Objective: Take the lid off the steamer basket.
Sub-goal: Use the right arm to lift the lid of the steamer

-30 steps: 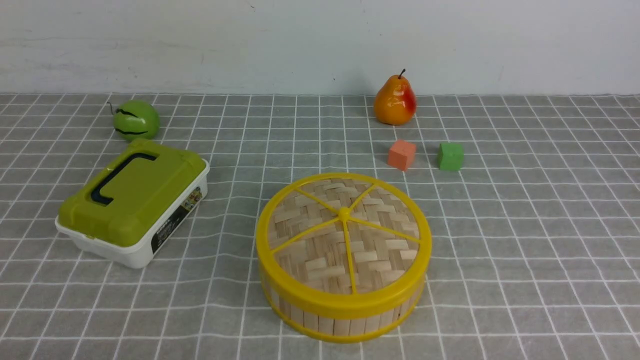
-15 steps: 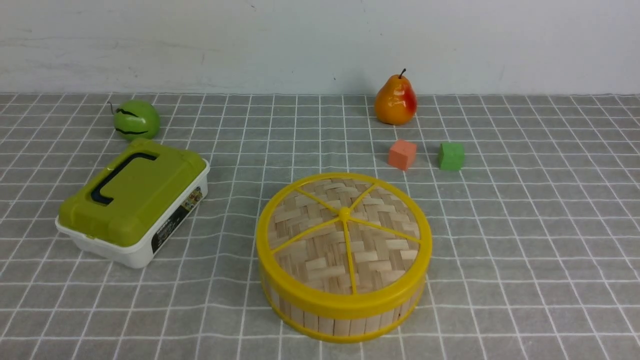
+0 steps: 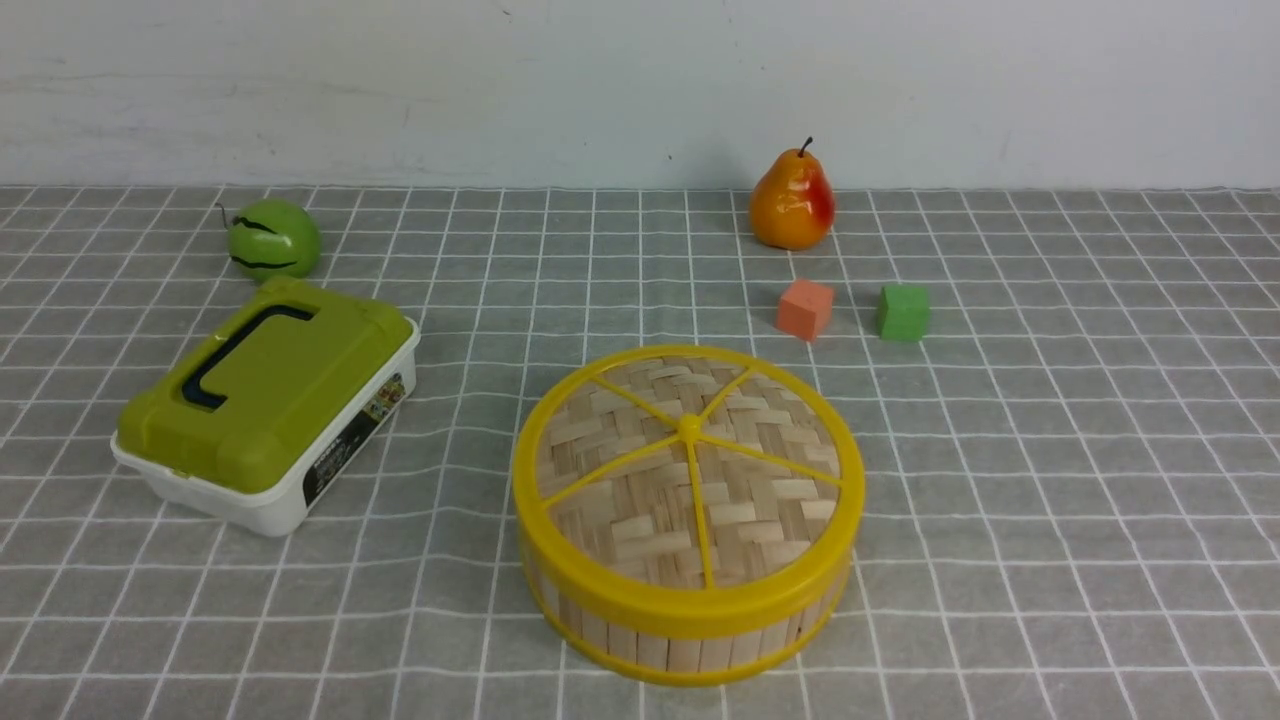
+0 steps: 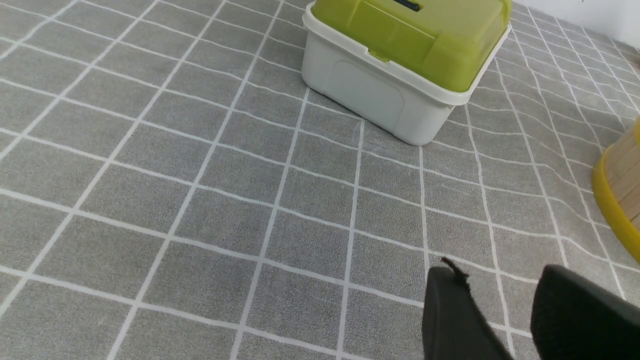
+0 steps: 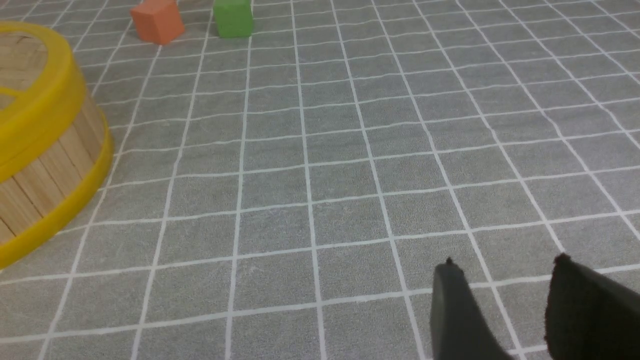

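- Sitting flat on the steamer basket [image 3: 690,640], the woven yellow-rimmed lid [image 3: 690,470] lies near the middle of the cloth [image 3: 1050,480].
- Grey white-gridded cloth, pale wall [image 3: 600,80] behind.
- Left gripper [image 4: 495,280] and right gripper [image 5: 505,265] hang spread apart, empty.

Left pincer [image 4: 500,287], right pincer [image 5: 505,280] — matte black, wedge-shaped, tapered.
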